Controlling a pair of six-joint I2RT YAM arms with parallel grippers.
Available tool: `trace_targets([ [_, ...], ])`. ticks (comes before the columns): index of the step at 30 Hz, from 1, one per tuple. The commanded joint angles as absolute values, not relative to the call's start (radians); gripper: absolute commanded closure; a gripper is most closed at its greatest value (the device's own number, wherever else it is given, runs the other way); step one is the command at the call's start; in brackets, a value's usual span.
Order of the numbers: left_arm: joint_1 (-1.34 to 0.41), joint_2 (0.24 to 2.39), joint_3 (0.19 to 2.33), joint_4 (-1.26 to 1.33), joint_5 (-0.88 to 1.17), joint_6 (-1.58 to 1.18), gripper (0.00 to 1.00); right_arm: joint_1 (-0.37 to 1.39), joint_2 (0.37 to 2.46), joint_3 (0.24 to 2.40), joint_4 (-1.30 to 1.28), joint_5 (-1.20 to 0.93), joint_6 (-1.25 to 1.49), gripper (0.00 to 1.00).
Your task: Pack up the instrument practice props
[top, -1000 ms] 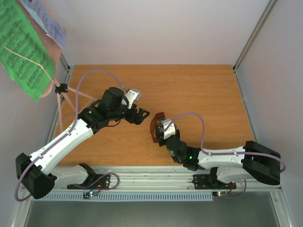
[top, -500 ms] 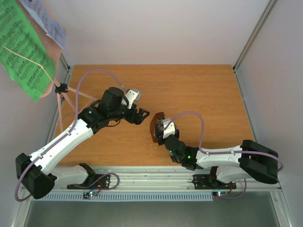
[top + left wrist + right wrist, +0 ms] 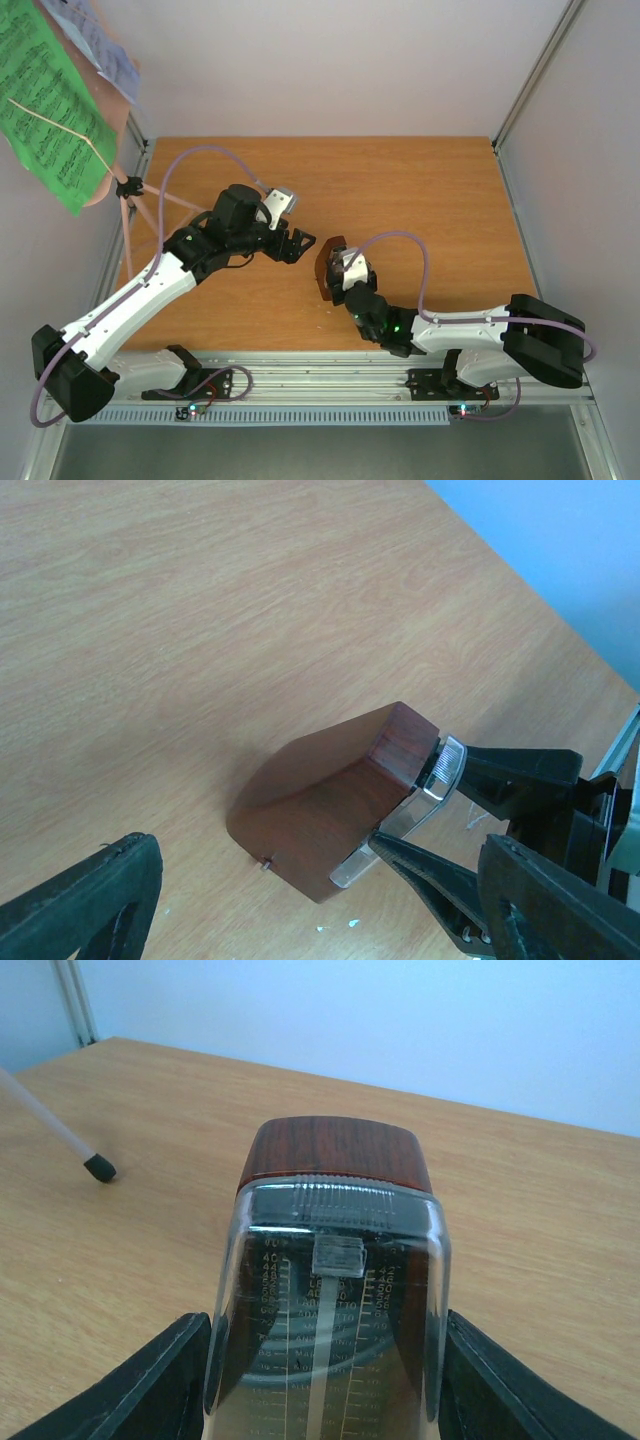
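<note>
- Reddish-brown metronome (image 3: pixel 328 262) mid-table, R gripper (image 3: pixel 345 278) clamped on its clear cover (image 3: pixel 335 1290); resting or lifted, can't tell.
- L gripper (image 3: pixel 298 243) just beside it, jaws wide apart, empty.
- Pink music stand (image 3: pixel 126 225) upright at far-left corner, green sheet (image 3: pixel 50 110) & white sheet (image 3: pixel 100 45) on its desk.
- Progress: early, I'd say. Nothing packed, no case in view; stand, sheets, metronome all left.

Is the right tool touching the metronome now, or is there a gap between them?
Touching. The right wrist view shows the fingers of the right tool pressed against both sides of the metronome, with no gap visible.
</note>
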State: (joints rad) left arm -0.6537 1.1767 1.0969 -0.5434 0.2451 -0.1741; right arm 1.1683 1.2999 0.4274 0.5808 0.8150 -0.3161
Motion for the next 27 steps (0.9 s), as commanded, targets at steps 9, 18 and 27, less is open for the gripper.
trace_targets([
  [9,-0.648,1.149,1.088,-0.536,0.259,-0.167,0.12,1.155,1.339,0.446,0.481,0.751,-0.288,0.35],
  [18,-0.648,1.144,1.086,-0.535,0.257,-0.158,0.12,1.155,1.187,0.442,0.334,0.726,-0.333,0.02],
  [27,-0.65,1.039,1.029,-0.442,0.244,-0.123,0.09,1.154,0.815,0.497,-0.102,0.629,-0.299,0.02],
])
